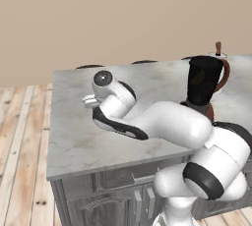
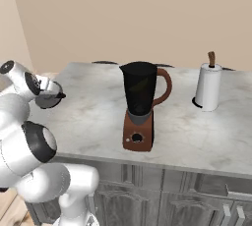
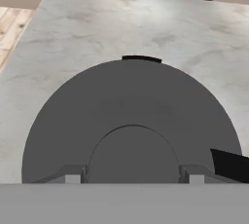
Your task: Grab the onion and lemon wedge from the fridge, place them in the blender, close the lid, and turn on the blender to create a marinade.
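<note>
Nearest the hand camera lies the lid (image 3: pixel 131 121), a flat dark-grey disc seen almost edge to edge, with a raised half-round centre toward the bottom and a small dark tab at its far rim. The two finger tips of the pincer (image 3: pixel 131 178) stand just either side of that raised centre, jaws well apart, gripping the lid. In the right base view the same disc (image 2: pixel 48 99) is held in the pincer (image 2: pixel 55 95) above the left end of the marble surface (image 2: pixel 93 102), tilted steeply.

Moving right, the blender (image 2: pixel 140 104) stands upright near the middle of the surface, well apart from the lid, its black jug open at the top, handle to the right, knob on the near face of the base. Farther right stands a paper towel roll (image 2: pixel 207 86).

The governing relation: the jug mouth lies to the right of the pincer and above the lid's level, so the disc would need lifting, then carrying rightward, flat, over the rim.
</note>
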